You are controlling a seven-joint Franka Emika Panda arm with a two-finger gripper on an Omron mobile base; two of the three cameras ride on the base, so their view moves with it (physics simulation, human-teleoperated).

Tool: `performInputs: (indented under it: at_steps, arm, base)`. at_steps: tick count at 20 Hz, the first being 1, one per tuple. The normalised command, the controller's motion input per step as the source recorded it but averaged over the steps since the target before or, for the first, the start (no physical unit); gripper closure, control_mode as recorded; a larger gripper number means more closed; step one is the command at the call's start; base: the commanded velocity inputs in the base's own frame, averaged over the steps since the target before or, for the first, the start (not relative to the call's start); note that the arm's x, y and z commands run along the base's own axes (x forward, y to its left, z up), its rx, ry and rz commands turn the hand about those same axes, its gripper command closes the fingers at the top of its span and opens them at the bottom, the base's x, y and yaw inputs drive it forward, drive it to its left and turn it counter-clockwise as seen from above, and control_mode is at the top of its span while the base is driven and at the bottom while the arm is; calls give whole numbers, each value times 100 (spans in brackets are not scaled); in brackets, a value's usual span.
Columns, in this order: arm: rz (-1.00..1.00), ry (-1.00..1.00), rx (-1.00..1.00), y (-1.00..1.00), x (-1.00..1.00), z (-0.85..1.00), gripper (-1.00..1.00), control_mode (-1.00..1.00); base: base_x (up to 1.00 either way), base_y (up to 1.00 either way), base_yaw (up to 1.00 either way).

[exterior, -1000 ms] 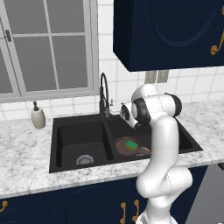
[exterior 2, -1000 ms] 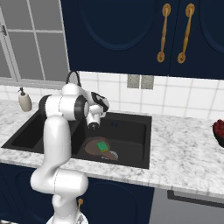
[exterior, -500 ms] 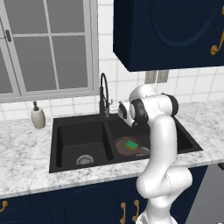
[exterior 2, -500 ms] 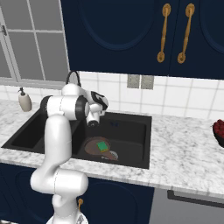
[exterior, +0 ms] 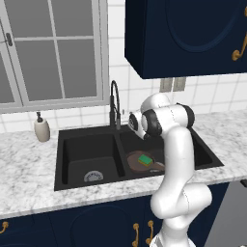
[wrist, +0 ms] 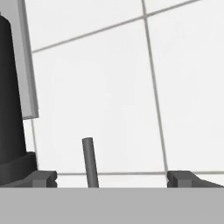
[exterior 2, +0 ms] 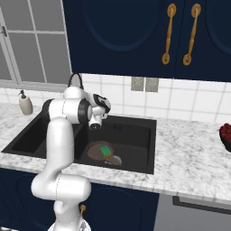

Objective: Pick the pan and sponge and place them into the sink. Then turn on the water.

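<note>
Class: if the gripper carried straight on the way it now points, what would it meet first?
Probably the faucet lever, the thin grey rod standing between the open gripper's tips. Past it lies the tiled wall. Depth is unclear, so the lever's nearness is a guess.

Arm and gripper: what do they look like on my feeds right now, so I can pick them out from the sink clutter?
The arm is glossy white with rounded, tube-like links and dark grey bands at the joints. The gripper has two small dark grey, blocky fingertips. I see no cables or markings.
</note>
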Motion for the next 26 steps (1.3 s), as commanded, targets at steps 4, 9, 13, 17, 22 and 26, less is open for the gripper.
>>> performInputs:
  at_steps: [4, 9, 13, 17, 22, 26]
  arm:
    - [0, 0, 0, 2, 5, -4, -100, -100]
    - [0, 0, 0, 1, 8, -3, -100, -100]
    - [0, 0, 0, 3, 11, -5, -100, -100]
    - [0, 0, 0, 8, 12, -3, -100, -100]
    - [0, 0, 0, 12, 15, -1, -100, -100]
    - [0, 0, 0, 12, 11, 0, -100, -100]
  base:
    - [0, 0, 0]
    - [0, 0, 0]
    - [0, 0, 0]
    - [0, 0, 0]
    - [0, 0, 0]
    - [0, 0, 0]
